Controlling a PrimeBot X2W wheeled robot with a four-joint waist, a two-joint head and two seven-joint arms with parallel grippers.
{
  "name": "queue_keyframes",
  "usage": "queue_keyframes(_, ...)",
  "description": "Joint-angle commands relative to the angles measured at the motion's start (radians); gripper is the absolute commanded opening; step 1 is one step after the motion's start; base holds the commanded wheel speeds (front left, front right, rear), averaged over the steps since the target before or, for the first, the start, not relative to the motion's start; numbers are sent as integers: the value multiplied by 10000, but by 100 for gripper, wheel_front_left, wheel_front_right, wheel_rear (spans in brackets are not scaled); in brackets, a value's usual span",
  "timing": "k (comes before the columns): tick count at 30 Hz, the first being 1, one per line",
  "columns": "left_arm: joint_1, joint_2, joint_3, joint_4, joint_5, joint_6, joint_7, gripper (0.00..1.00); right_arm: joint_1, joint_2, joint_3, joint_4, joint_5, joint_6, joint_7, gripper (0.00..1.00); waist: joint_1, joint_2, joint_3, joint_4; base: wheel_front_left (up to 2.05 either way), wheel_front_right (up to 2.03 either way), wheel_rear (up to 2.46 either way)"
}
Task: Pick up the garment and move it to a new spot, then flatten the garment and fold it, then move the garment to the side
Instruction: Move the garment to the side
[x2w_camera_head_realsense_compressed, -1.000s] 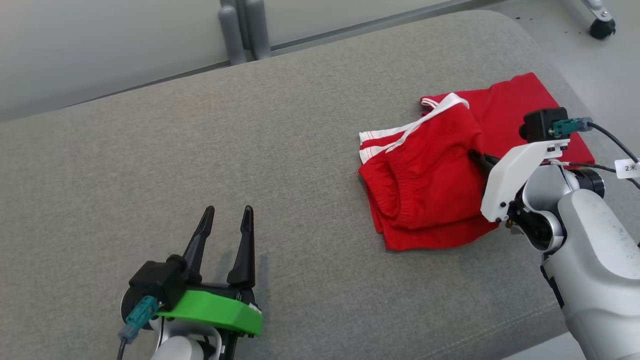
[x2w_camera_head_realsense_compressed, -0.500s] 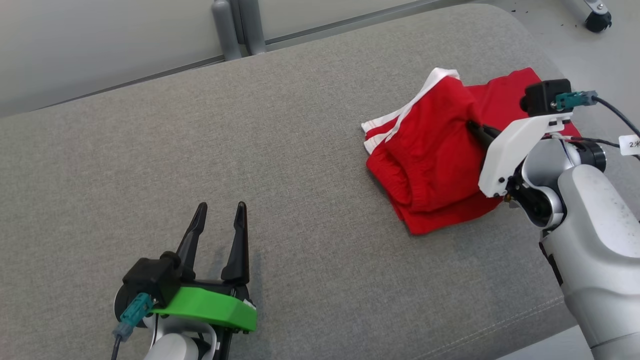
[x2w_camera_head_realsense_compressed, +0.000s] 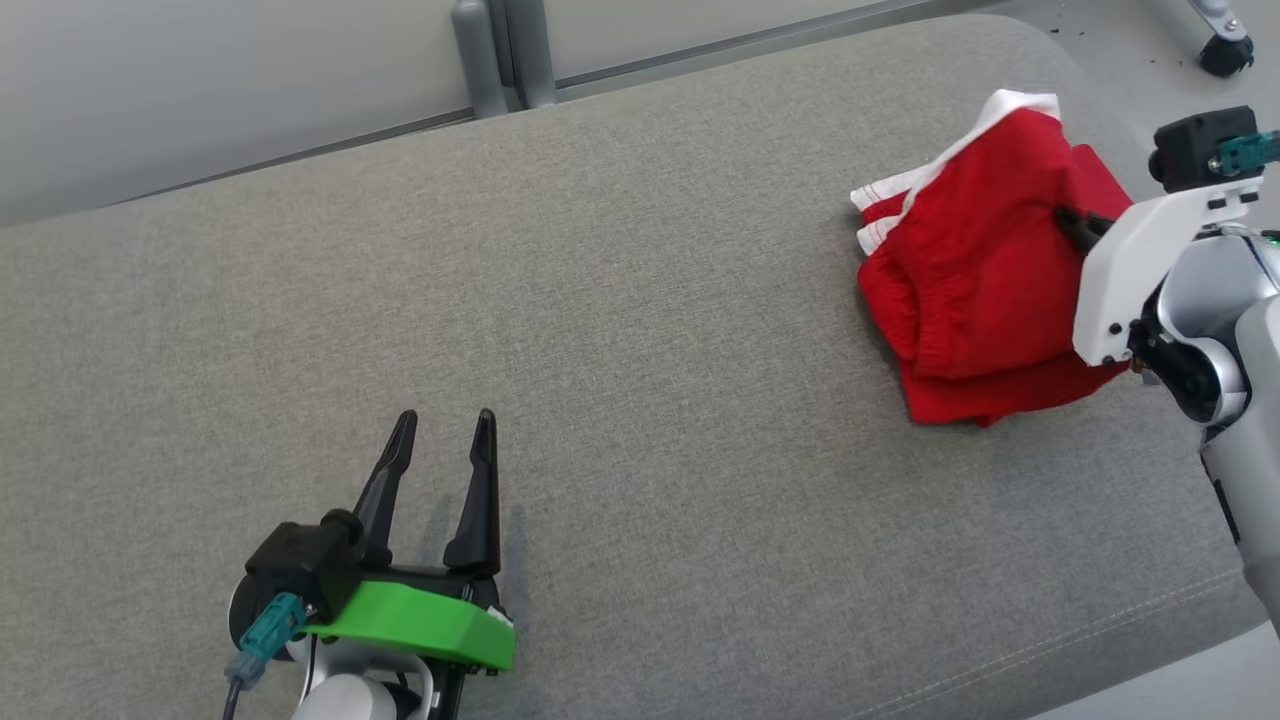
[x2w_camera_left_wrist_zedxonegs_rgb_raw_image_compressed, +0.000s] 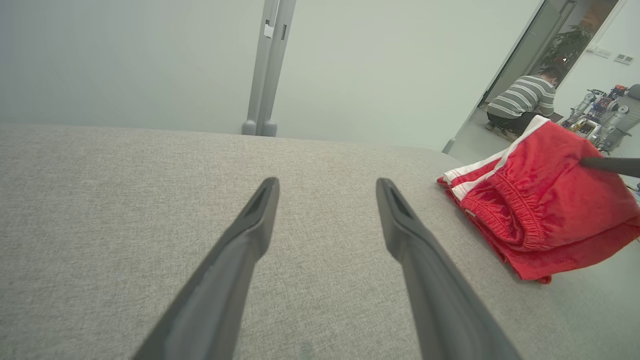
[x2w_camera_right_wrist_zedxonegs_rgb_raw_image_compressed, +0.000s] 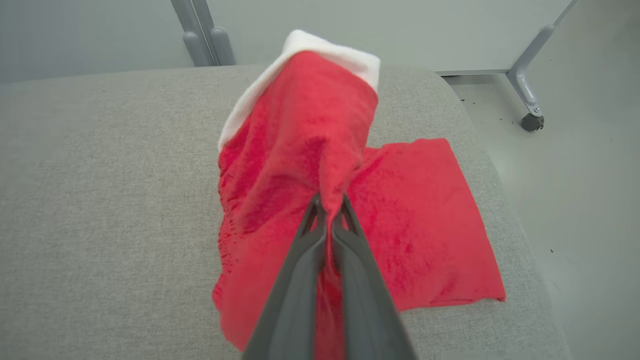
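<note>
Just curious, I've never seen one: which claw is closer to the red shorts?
Right. The right claw is shut on the red shorts; the left claw stands open over the grey cushion, far to their left.

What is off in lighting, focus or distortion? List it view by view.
Head view: soft, even light, sharp, with a faint shadow beside the left gripper on the grey cushion. Left wrist view: wide-angle stretch, near fingers slightly soft. Right wrist view: red shorts oversaturated, weave smeared.
</note>
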Motion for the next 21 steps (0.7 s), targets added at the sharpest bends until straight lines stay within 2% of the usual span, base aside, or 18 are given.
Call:
queue_keyframes(1,-96,104,12,-21,-3,37,29,100,-93,-117,-20,183,-108,-1,-112,0,0,37,103,96,0,0,0)
queue_keyframes(9,-326,186,-117,-96,108,35,175,100,-564,-337,-399,2010,-1002,-1,-1527,0,0,37,516,607,0,0,0)
queue_keyframes(21,-595,416,-251,-419,282,85,458,100,-1585,-998,-819,4860,-2548,-2,-3513,0,0,37,1165,1209,0,0,0)
